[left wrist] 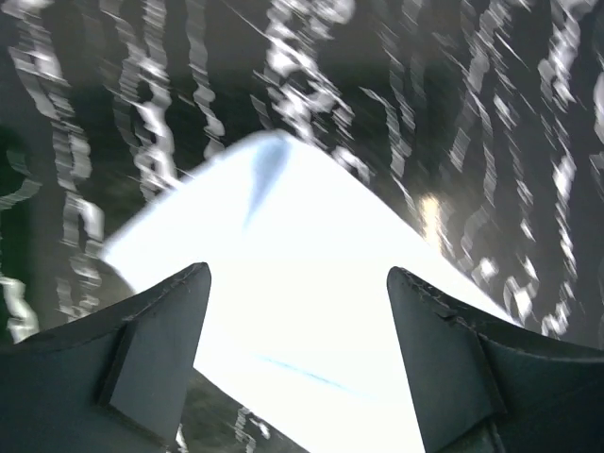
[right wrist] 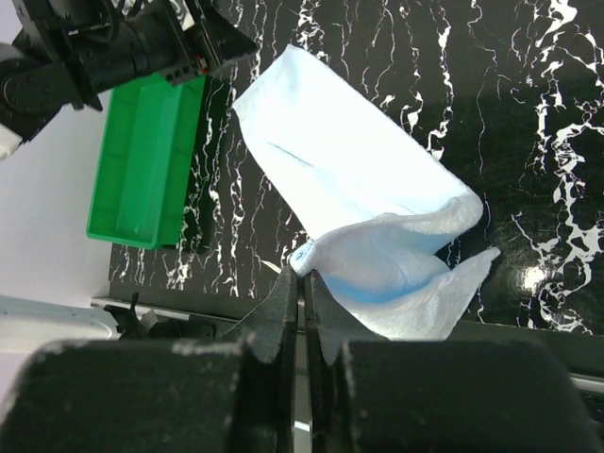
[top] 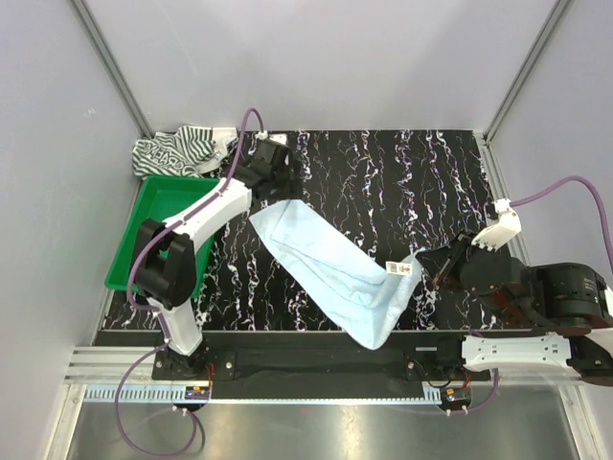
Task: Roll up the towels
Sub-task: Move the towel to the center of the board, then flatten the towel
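The light blue towel (top: 330, 273) lies stretched diagonally across the black marbled table, with a white tag at its right corner. My left gripper (top: 275, 192) hovers over its far left corner, open, one finger on each side of the cloth (left wrist: 283, 245) and nothing pinched between them. My right gripper (right wrist: 304, 276) is shut on the towel's near right corner (right wrist: 326, 260), which is lifted and folded over. In the top view that gripper (top: 433, 268) sits just right of the tag. The striped towel (top: 177, 151) lies bunched at the far left corner of the table, untouched.
A green plastic tray (top: 144, 240) stands along the left edge, beside the left arm; it also shows in the right wrist view (right wrist: 142, 160). Grey walls close in the table on three sides. The towel's near end overhangs the front edge (top: 369, 335).
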Controlling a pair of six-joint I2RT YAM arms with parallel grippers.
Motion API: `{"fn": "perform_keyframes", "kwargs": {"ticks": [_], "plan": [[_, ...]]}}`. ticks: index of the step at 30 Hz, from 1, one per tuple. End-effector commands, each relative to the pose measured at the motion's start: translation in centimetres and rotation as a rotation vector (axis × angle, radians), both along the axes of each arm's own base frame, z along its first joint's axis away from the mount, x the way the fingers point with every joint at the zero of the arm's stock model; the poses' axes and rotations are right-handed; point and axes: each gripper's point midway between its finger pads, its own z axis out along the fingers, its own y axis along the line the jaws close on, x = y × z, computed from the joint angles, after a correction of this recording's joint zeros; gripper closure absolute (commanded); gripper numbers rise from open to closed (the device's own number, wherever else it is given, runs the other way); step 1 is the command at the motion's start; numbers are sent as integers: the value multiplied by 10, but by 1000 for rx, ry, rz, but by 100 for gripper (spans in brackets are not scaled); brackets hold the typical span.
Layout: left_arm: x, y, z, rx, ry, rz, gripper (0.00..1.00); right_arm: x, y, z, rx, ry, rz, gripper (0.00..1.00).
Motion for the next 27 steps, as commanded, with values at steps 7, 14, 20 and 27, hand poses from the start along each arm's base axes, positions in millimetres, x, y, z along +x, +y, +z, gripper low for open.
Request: {"fn": "perform_keyframes", "kwargs": {"ticks": [7,14,20,27], "plan": [[-10,8,-33,9,-1,-4,24,-9,-43,-46,-231,75,-31,100],[-13,6,-59,24,35,-33,29,-12,-42,-51,-241,91,-21,100],[-20,7,-77,31,76,-31,34,-13,-43,-54,-236,98,-18,100],[-29,13,-97,54,117,-20,37,-13,-41,-57,-245,103,-17,100]]}}
